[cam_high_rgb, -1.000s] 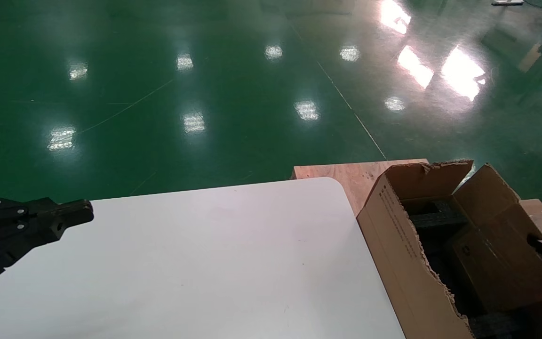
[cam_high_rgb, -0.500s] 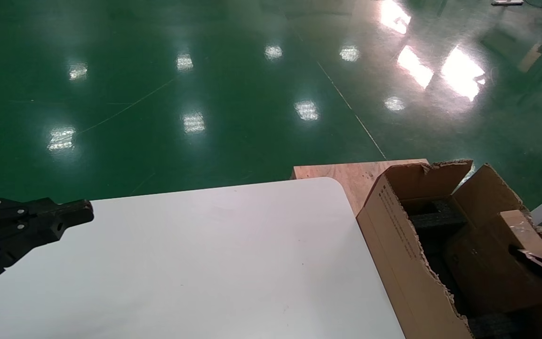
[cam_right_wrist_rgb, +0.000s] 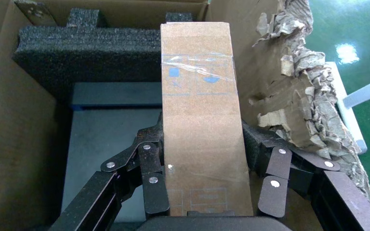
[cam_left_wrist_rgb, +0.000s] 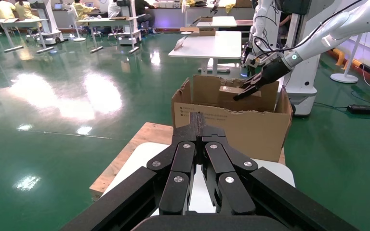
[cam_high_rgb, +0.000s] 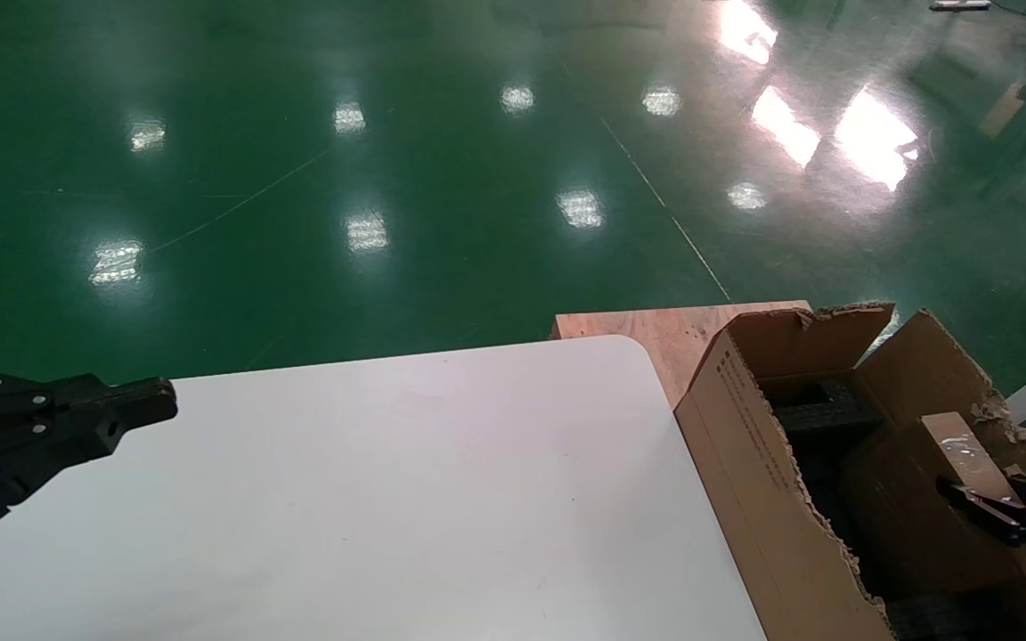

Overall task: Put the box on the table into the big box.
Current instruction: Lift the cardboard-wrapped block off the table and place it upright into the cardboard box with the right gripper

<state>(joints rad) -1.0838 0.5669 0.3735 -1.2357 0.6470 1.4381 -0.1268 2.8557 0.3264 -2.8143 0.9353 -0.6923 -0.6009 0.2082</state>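
The flat white smooth table [cam_high_rgb: 406,499] lies beside the large brown corrugated ragged-edged carton [cam_high_rgb: 745,463], my landmark. Over the carton's black foam [cam_right_wrist_rgb: 86,53], the right gripper [cam_right_wrist_rgb: 204,180] clamps the small taped cardboard box [cam_right_wrist_rgb: 200,130] by its long sides; it looks light, stiff, slippery-taped. Across the table from the carton, the left gripper [cam_left_wrist_rgb: 200,127] hangs closed, empty.

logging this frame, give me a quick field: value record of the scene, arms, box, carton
right end effector: shut on the box, inside the big box's opening
box: held, taped, above black foam
big box: torn rims, beside the table on a plywood board
left end effector: shut, parked over the table's left side
table: white
stage: box not yet released
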